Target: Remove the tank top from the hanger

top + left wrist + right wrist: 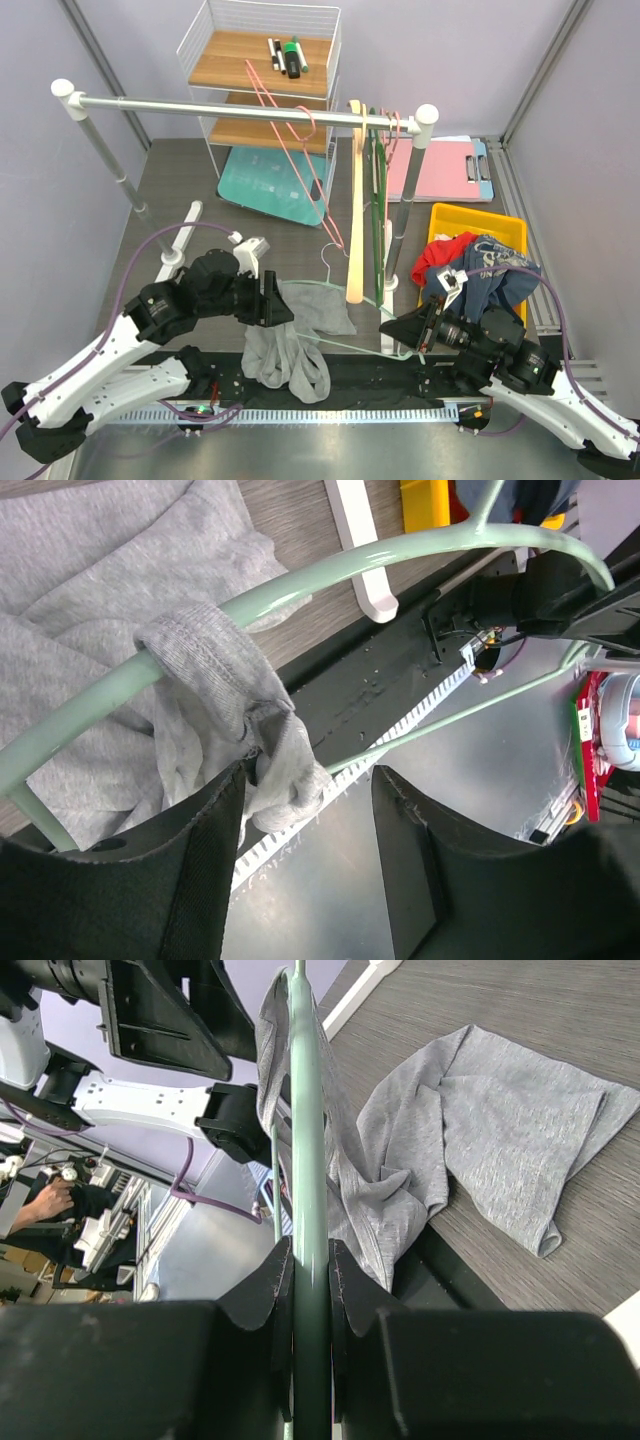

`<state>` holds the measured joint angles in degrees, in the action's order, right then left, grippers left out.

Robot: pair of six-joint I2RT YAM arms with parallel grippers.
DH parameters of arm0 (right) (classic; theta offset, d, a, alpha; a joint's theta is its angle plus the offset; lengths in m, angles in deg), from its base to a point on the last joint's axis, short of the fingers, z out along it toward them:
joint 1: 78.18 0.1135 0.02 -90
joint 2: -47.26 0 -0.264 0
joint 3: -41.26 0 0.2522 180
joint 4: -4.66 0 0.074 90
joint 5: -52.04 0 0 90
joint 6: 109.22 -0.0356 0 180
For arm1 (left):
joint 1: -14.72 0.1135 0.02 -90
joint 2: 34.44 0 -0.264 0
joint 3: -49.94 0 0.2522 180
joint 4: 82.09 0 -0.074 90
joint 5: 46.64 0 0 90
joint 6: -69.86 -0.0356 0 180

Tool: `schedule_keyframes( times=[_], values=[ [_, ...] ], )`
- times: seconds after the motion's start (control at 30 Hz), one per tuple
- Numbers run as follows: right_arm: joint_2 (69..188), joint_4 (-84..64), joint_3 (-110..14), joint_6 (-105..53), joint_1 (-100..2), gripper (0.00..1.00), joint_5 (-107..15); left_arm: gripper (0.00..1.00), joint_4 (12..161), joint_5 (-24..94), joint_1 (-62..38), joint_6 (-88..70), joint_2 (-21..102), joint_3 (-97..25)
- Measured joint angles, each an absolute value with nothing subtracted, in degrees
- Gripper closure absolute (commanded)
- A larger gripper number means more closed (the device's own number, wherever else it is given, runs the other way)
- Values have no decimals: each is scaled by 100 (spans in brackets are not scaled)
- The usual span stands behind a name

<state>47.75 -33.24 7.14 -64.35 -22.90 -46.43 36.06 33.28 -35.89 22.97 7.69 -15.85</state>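
Observation:
A grey tank top (pixel 300 345) lies crumpled on the table's near edge, one strap still looped over an arm of the pale green hanger (pixel 365 347). My right gripper (pixel 398 326) is shut on the hanger's arm (pixel 307 1110), holding it tilted above the table. My left gripper (pixel 276 300) is open at the hanger's other end. In the left wrist view the bunched strap (pixel 225 695) hangs over the hanger arm (pixel 400 555) and rests against my left finger (pixel 190 880); it lies between the jaws. The rest of the top (pixel 500 1130) lies spread on the table.
A metal rail (pixel 250 108) crosses the back, carrying pink wire hangers (pixel 290 150), a wooden hanger (pixel 355 210) and a dark green one. A wire shelf (pixel 262 70) stands behind it. A yellow bin (pixel 455 215) with clothes sits at right, near a pink clipboard (pixel 445 168).

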Motion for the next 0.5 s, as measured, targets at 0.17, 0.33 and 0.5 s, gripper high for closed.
schedule_keyframes(
  times=[0.17, 0.33, 0.5],
  values=[
    [4775, -3317, 714, -6437, -2290, 99, -4649, 51, 3697, 3334, -3589, 2317, 784, -1456],
    [4775, -3315, 714, -6437, -2290, 99, -4662, 56, 3776, 3439, -3589, 2321, 793, -1456],
    [4775, -3315, 714, -6439, -2290, 99, -4673, 62, 3857, 3483, -3589, 2321, 893, -1456]
  ],
)
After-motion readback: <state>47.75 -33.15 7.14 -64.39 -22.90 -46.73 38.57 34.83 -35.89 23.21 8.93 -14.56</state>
